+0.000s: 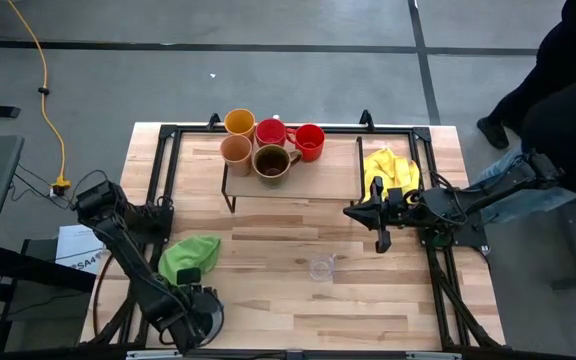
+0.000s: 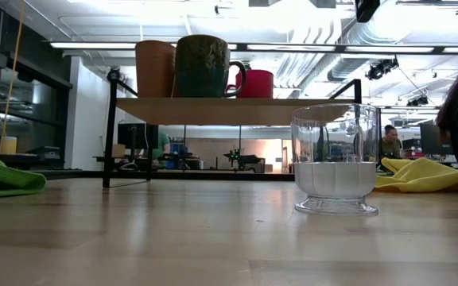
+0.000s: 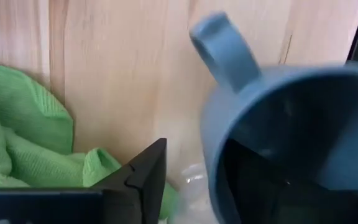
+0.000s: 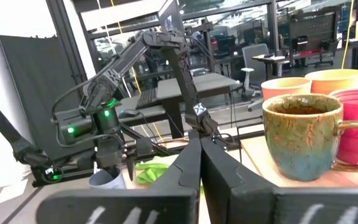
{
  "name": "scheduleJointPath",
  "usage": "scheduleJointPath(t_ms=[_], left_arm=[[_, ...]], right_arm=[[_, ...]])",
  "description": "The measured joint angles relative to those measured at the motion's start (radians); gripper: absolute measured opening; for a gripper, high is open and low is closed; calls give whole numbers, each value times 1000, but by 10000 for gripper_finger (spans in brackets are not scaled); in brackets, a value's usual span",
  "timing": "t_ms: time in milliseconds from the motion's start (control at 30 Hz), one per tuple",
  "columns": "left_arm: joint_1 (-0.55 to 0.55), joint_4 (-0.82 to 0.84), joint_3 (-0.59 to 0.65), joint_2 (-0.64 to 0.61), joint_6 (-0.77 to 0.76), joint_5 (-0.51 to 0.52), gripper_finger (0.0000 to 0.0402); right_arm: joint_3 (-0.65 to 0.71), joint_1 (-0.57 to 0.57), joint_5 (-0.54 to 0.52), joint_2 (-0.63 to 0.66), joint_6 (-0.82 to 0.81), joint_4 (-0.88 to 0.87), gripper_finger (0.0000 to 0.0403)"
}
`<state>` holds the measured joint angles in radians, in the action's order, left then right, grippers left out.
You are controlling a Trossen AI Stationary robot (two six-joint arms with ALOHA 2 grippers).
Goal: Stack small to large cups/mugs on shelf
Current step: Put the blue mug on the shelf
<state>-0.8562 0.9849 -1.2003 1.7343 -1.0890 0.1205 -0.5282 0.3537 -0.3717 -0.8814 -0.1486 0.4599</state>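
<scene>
So far on shelf [image 1: 338, 180]: five mugs — yellow-orange [image 1: 239, 122], tan [image 1: 236, 150], brown [image 1: 271, 161], two red [image 1: 271, 131].
Left end effector [image 3: 185, 186]: closing around blue-grey mug [image 3: 278, 137], beside green cloth [image 1: 190, 255]; grip not yet certain.
Right end effector [image 1: 381, 243]: clenched, empty, just beyond shelf.
Left to do: blue-grey mug; clear glass [image 1: 320, 267] on worktop [image 1: 298, 310], between both.

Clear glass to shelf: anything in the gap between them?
No. In the high view only bare tabletop separates the clear glass from the shelf; the right gripper sits off to one side.
</scene>
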Motion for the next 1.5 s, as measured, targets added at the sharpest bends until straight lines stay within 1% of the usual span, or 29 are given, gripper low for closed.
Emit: scheduleJointPath(t_ms=[167,233,300,433,467,600,667,767,833,967,1033,1133,1233,1300,1367,1500], left_arm=[[-1,-23,0,0,1,8,134],[-1,-18,0,0,0,8,120],[0,-19,0,0,0,11,94],[0,-6,-6,-4,9,44,18],[0,6,-12,-7,9,54,10],[13,83,-52,-29,29,74,14],[31,119,-77,-57,62,83,6],[75,161,-116,-120,131,113,8],[118,179,-151,-164,183,158,5],[224,163,-216,-265,325,286,5],[279,97,-230,-321,404,351,3],[359,-75,-215,-409,507,420,4],[434,-284,-149,-495,590,425,3],[472,-453,-63,-550,622,403,2],[506,-651,56,-608,643,354,3],[554,-1145,340,-686,624,257,2]], right_arm=[[0,0,0,0,0,-3,0],[0,0,0,0,0,-2,0],[0,0,0,0,0,-3,0],[0,0,0,0,0,-3,0],[0,0,0,0,0,-3,0],[0,0,0,0,0,-3,0],[0,0,-1,0,0,-4,0],[0,0,-2,0,0,-5,0],[0,-1,-2,0,0,-5,0],[0,-1,-2,0,0,-6,0],[0,-1,-2,0,0,-7,0],[0,-1,-2,0,0,-7,0],[0,-1,-2,0,0,-7,0],[0,-1,-2,0,0,-7,0],[0,-1,-2,0,0,-8,0],[0,-1,-1,0,0,-6,0]])
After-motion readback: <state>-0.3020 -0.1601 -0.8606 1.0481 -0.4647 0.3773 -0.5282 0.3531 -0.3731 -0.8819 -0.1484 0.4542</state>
